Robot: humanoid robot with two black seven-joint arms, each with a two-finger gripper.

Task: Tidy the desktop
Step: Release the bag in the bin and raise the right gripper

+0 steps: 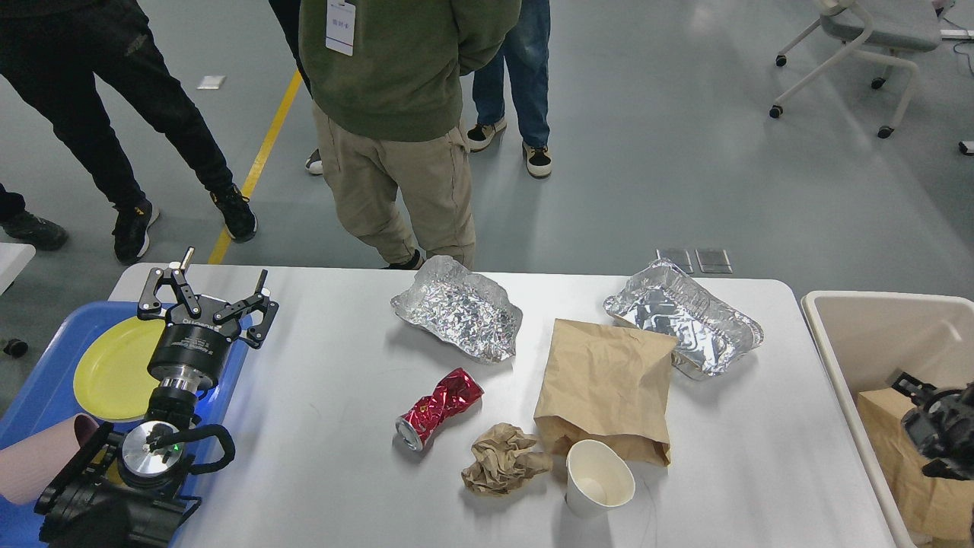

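The white desktop (327, 358) carries two crumpled foil trays (459, 308) (683, 316), a flat brown paper bag (605, 384), a crushed red can (439, 407), a ball of crumpled brown paper (502, 459) and a white paper cup (599, 478). My left gripper (215, 285) stands open and empty over the table's left edge, beside the blue tray. My right gripper (917, 388) is a small dark shape at the right edge. It hangs over a brown paper bag (902, 457) inside the beige bin; its fingers cannot be told apart.
A blue tray (46, 380) at the left holds a yellow plate (114, 369) and a pink cup (38, 457). The beige bin (875, 304) stands off the table's right end. Several people stand just behind the far edge.
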